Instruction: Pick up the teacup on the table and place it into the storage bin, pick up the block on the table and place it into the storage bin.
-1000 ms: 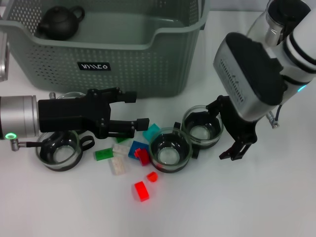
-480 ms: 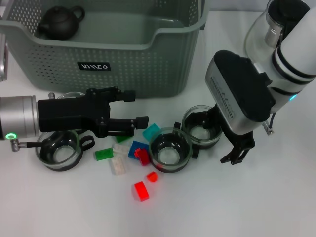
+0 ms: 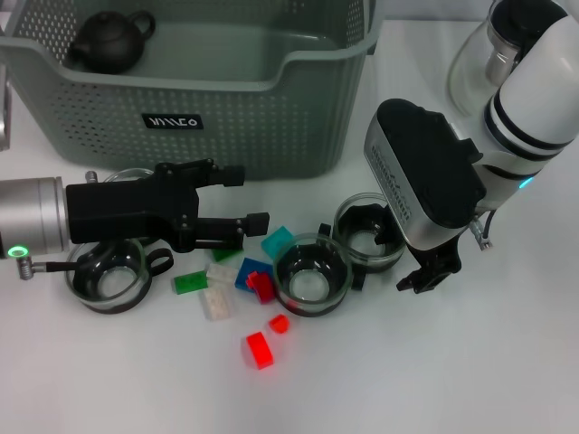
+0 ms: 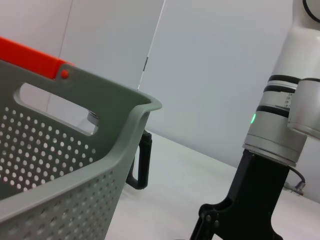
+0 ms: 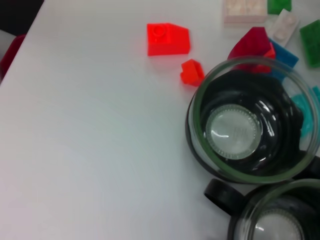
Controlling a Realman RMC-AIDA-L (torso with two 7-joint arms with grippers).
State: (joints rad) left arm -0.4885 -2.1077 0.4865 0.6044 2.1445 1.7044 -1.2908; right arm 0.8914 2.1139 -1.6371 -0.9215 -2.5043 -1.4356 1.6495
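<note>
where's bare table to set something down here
Free: the near table in front of the red blocks, and the near-left corner below the left teacup. The storage bin floor is bare right of the black teapot. Crowded: the strip before the bin, where the left gripper, four cups and the right gripper sit.
</note>
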